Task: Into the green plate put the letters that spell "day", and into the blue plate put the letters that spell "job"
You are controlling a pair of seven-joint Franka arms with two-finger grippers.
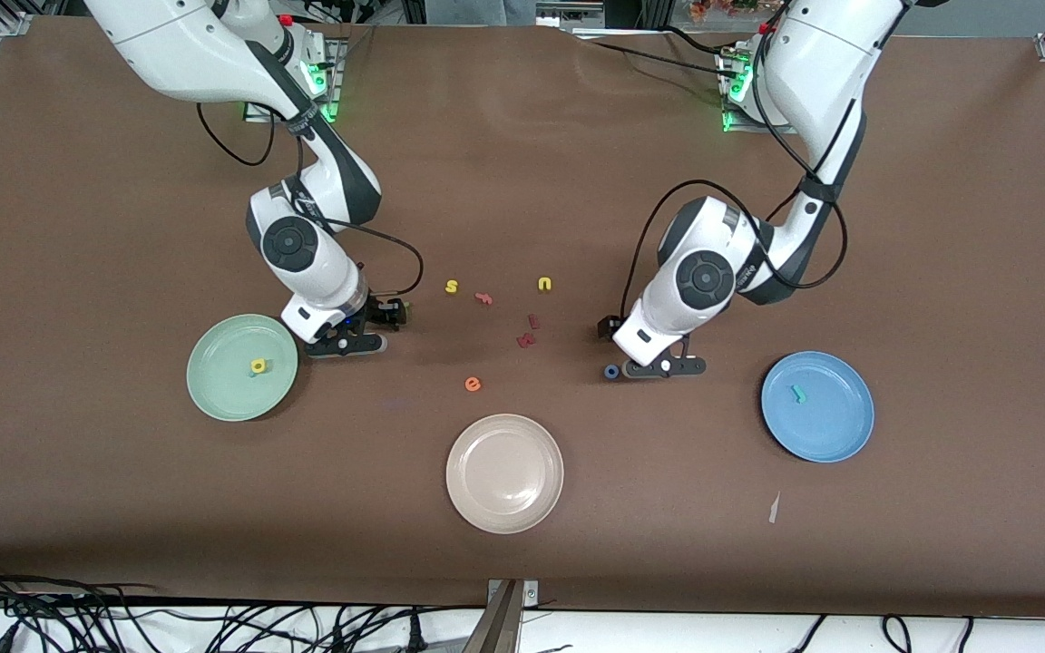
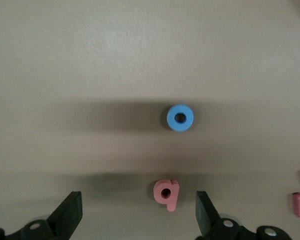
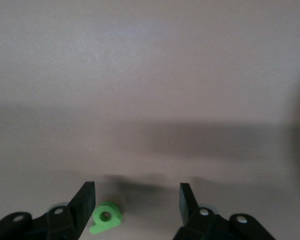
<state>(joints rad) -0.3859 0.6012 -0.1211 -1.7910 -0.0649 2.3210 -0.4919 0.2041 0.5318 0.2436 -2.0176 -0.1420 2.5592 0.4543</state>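
Note:
My left gripper (image 1: 665, 366) hangs open low over the table, between the loose letters and the blue plate (image 1: 840, 435). The salmon "b" (image 2: 166, 193) lies on the table between its fingers, touching neither. The blue "o" (image 1: 611, 371) (image 2: 180, 118) lies just beside that gripper. A teal "j" (image 1: 795, 393) lies in the blue plate. My right gripper (image 1: 347, 346) is open beside the green plate (image 1: 214, 385). The green "d" (image 3: 106, 218) lies flat between its fingers, close to one finger (image 3: 85, 205). A yellow "a" (image 1: 258, 365) lies in the green plate.
A beige plate (image 1: 504, 472) sits nearest the front camera, mid-table. Loose letters lie between the arms: a yellow "s" (image 1: 452, 287), a yellow "u" (image 1: 544, 284), a salmon piece (image 1: 483, 297), two dark red ones (image 1: 530, 331) and an orange "e" (image 1: 473, 384).

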